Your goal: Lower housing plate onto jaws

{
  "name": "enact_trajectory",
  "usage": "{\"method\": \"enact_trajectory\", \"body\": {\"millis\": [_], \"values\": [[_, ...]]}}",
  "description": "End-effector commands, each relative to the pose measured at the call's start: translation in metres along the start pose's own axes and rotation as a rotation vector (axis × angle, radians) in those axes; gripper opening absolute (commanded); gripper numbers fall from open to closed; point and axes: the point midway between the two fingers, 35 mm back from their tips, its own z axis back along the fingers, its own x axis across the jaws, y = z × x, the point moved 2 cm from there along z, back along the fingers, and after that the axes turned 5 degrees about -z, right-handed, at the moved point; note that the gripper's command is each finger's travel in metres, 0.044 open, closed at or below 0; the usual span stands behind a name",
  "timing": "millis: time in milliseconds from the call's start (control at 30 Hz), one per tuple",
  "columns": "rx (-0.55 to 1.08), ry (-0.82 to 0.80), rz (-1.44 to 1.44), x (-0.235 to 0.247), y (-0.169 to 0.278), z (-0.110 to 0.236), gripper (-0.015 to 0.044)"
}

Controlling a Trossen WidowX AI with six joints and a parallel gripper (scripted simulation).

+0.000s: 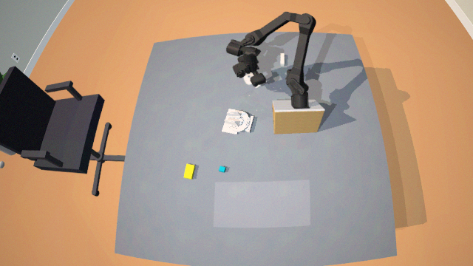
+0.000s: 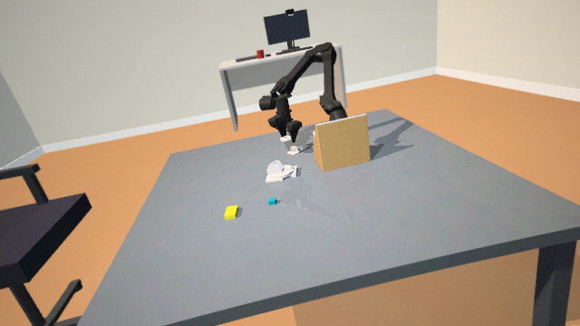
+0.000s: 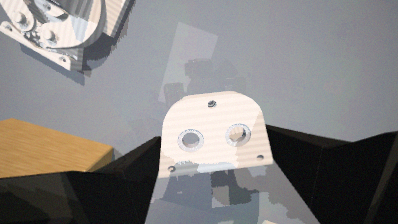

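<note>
You have the claw (image 1: pixel 250 77) (image 2: pixel 288 138) (image 3: pixel 211 135) clamped on the plate (image 1: pixel 248 78) (image 2: pixel 285 139) (image 3: pixel 212 120), one finger on its left side and one on its right. The plate is above the far part of the table (image 1: pixel 166 222) (image 2: pixel 317 254), apart from the white base (image 1: pixel 237 121) (image 2: pixel 281 173) (image 3: pixel 75 30), which sits on the near side of it. Two round holes of the plate look open to you in the wrist view. In the same view, round stubs are visible on the base, so the plate is not on them. Whether the plate is level, I cannot tell.

Please mind a small white piece (image 2: pixel 294 150), which is on the table just under the claw, between it and the base in the exterior view. What piece it is, I cannot tell. The wooden stand (image 1: pixel 295 123) (image 2: pixel 343 144) (image 3: pixel 50 149) is tall and stands to the right of the base, apart from it; it is the big thing close to your way. Another white piece (image 1: pixel 282 59) lies farther right, behind the stand. Nearer to you than the base are a cyan cube (image 1: pixel 222 169) (image 2: pixel 272 201) and, left of it, a yellow block (image 1: pixel 189 171) (image 2: pixel 231 212). These two do not stand between the plate and the base.
</note>
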Motion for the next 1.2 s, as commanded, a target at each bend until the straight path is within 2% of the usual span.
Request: {"method": "enact_trajectory", "body": {"millis": [0,1167], "values": [[0.002,-0.006,-0.043,0.009,-0.010,-0.002,0.0351],[0.021,-0.017,-0.400,0.103,-0.073,-0.006,0.0351]]}}
